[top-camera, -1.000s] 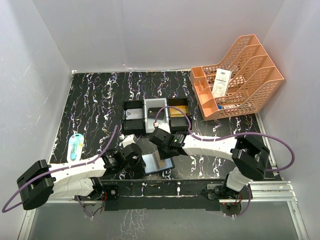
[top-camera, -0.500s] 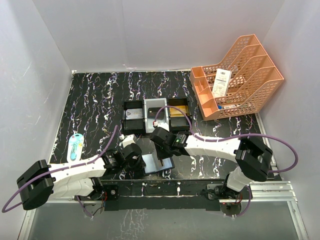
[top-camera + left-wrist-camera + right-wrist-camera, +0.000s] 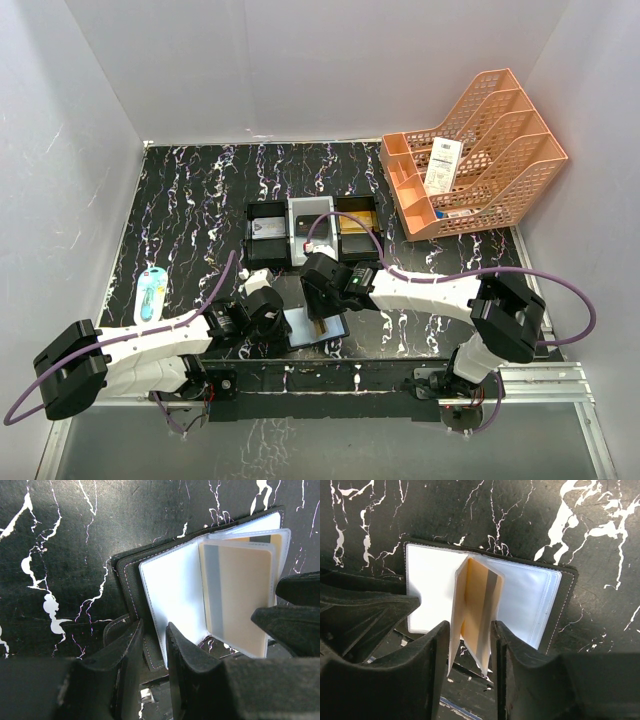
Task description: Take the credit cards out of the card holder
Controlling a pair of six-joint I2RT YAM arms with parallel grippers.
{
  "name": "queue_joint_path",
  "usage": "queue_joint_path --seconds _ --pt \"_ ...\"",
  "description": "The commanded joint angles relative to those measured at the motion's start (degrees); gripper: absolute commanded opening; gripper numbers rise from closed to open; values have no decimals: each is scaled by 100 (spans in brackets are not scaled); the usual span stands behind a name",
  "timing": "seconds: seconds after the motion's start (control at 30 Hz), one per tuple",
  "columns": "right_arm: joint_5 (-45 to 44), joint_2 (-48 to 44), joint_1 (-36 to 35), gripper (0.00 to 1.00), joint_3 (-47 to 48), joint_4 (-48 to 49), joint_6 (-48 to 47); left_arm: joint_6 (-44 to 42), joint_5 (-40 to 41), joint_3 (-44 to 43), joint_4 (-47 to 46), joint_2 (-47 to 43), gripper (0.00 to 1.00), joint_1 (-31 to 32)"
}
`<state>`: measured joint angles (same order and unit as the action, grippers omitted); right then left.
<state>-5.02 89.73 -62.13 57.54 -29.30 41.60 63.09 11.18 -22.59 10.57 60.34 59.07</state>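
The card holder (image 3: 300, 330) lies open near the table's front edge, its pale inner sleeves up (image 3: 170, 590) (image 3: 427, 590). My left gripper (image 3: 272, 312) (image 3: 154, 650) is part open at the holder's dark left cover edge, pinning it. A clear sleeve leaf stands up from the middle with a gold-orange credit card (image 3: 477, 600) (image 3: 240, 595) in it, grey stripe showing. My right gripper (image 3: 322, 312) (image 3: 470, 645) is over the holder, its jaws opening on both sides of that raised leaf. Other cards in the holder are hidden.
A row of three small bins (image 3: 311, 222) holding cards stands just behind the arms. A large orange mesh file rack (image 3: 475, 160) with a white paper slip (image 3: 441, 165) is at the back right. A blue-white packet (image 3: 151, 293) lies at the left.
My right gripper has opened a little and moved slightly left over the open holder, and the gold-orange leaf now shows between its fingers. The left arm has not moved.
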Motion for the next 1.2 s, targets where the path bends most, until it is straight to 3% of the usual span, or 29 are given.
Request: queue_joint_path --seconds 0.0,0.47,0.73,1.0,1.17 --pt "611 36 -89 38 56 710 69 44 -149 62 -111 48 24 26" --pt "921 7 -89 57 -91 994 45 50 -106 67 -25 -19 24 32" --pt "916 -68 -90 63 -145 1045 60 94 -57 82 57 -104 24 26" --pt "-94 -381 -81 68 -123 565 268 291 256 1 709 -643 28 26" --pt "-428 -664 -80 68 -250 596 462 353 400 -72 1070 -1113 38 28"
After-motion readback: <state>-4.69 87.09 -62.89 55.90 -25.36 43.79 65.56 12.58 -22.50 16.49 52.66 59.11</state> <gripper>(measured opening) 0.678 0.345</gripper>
